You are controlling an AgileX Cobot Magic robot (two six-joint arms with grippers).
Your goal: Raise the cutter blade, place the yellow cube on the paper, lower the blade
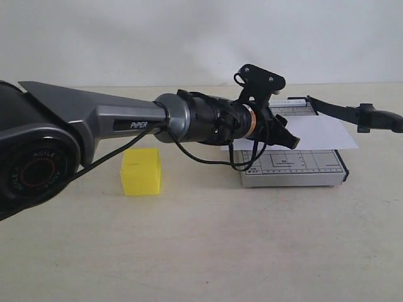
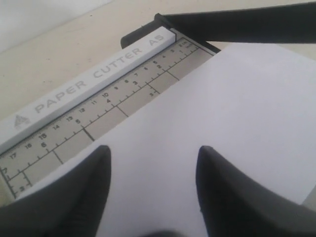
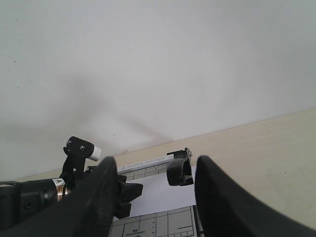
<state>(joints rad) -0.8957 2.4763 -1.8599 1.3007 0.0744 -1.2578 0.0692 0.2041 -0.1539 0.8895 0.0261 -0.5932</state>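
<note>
The yellow cube [image 1: 140, 171] sits on the table, left of the grey cutter base [image 1: 296, 168] and apart from both grippers. The cutter blade [image 1: 343, 111] is raised at a slant over the base's right side, its thick handle end [image 3: 178, 170] pointing into the right wrist view. The white paper [image 1: 321, 133] lies across the base. My left gripper [image 1: 286, 135] reaches over from the left and hovers open just above the paper [image 2: 222, 123], holding nothing. My right gripper [image 3: 155, 159] is open; the handle shows between its fingers but beyond them, untouched.
The left arm [image 1: 126, 119] stretches across the scene above and behind the cube. The cutter's white ruler bar [image 2: 94, 81] runs along the base's far edge. Beige tabletop [image 1: 201, 251] lies in front; a white wall stands behind.
</note>
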